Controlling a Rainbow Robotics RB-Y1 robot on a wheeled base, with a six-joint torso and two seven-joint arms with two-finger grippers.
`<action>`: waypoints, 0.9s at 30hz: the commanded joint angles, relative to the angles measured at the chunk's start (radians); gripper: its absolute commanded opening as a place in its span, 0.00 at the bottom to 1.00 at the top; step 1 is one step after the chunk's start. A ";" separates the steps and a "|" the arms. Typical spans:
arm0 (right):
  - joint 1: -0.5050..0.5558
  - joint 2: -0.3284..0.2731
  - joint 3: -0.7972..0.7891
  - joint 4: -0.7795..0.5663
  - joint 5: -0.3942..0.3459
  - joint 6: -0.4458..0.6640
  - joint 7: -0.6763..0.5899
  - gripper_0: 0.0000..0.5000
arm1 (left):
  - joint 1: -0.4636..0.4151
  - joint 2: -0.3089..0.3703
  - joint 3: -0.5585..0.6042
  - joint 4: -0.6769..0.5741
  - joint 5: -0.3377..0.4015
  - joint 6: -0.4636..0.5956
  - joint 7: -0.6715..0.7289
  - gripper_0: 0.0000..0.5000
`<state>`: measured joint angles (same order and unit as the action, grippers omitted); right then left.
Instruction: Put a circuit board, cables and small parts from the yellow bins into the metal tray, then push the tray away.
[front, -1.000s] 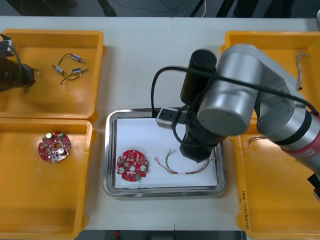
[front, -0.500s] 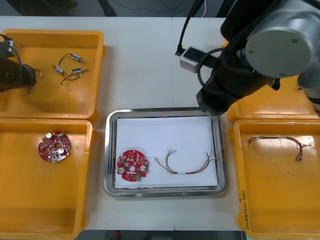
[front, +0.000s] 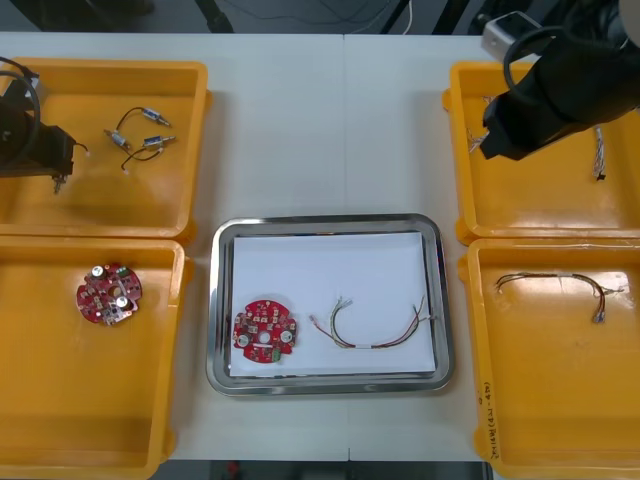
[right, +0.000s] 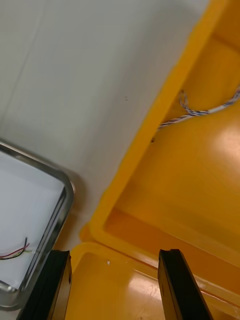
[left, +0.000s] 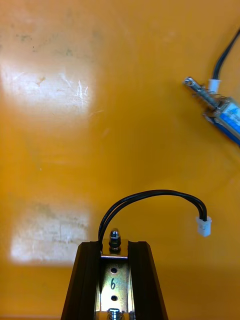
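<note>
Small metal part (left: 115, 236), black lead (left: 150, 193) attached: clamped in left claw (left: 114, 246) above far left yellow bin (front: 120, 205); tray (front: 325, 221) lies to its right, nearer robot; right claw (right: 114, 254) wide open, empty, over far right bin (front: 540, 205).

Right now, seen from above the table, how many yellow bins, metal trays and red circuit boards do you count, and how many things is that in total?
yellow bins: 4
metal tray: 1
red circuit boards: 2 (one in the tray, one in a bin at the left)
Total: 7
</note>
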<state>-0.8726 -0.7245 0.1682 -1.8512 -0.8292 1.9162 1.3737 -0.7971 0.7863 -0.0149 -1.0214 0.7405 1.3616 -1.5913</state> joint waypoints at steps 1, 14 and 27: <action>-0.043 -0.029 -0.110 0.093 0.073 0.004 -0.007 1.00 | 0.042 0.067 0.053 -0.141 -0.029 0.070 -0.006 0.00; -0.042 -0.029 -0.196 0.271 0.214 0.004 -0.001 1.00 | 0.213 0.085 0.092 -0.609 -0.056 0.327 0.281 0.00; -0.043 -0.029 -0.240 0.348 0.229 0.004 0.004 1.00 | 0.277 0.059 0.095 -0.927 0.020 0.493 0.484 0.00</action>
<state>-0.8732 -0.7246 -0.0399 -1.5127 -0.6082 1.9164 1.3738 -0.5352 0.8182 0.0486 -1.8737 0.7374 1.8199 -1.1201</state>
